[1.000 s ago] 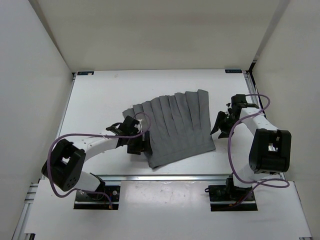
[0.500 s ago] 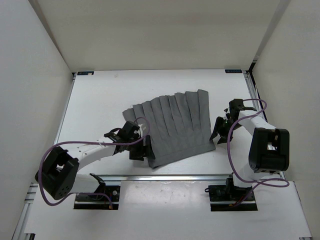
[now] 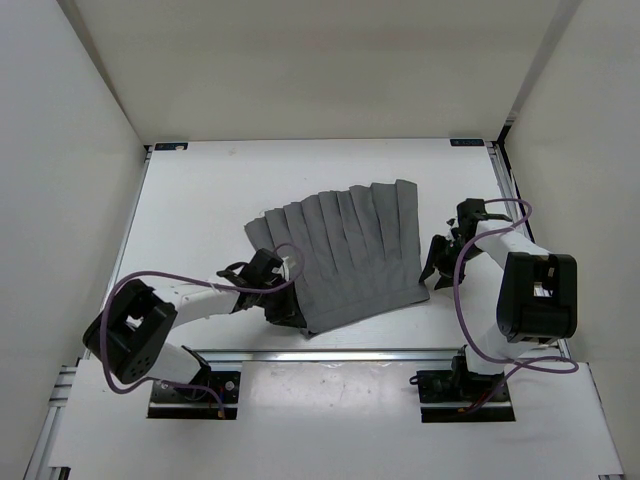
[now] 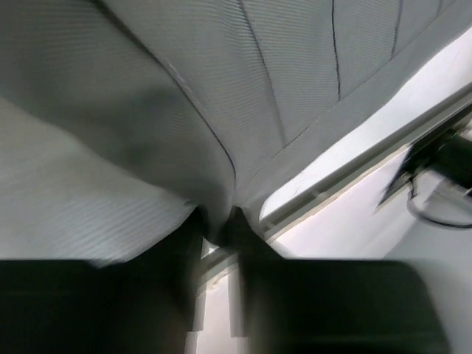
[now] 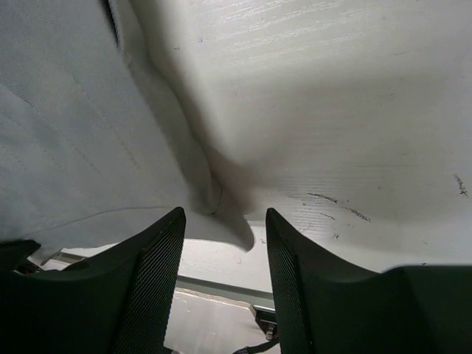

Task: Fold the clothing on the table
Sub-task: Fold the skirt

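Left pincer (image 4: 215,227) pinching skirt (image 3: 350,255) corner; blue corner labels (image 3: 171,146) unreadable.

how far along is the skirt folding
Done: nothing folded; the skirt lies spread flat on the table. In hand: the left gripper pinches its near left corner, while the right gripper stands open around the near right corner. To do: grip that side, then make every fold.

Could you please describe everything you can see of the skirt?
The skirt is plain grey, thin, pleated fabric, fan-shaped. It lies mostly flat on the white table, its narrower edge nearest the arms. The left gripper pinches its near-left corner, bunching the cloth there. The open right gripper straddles its near-right corner.
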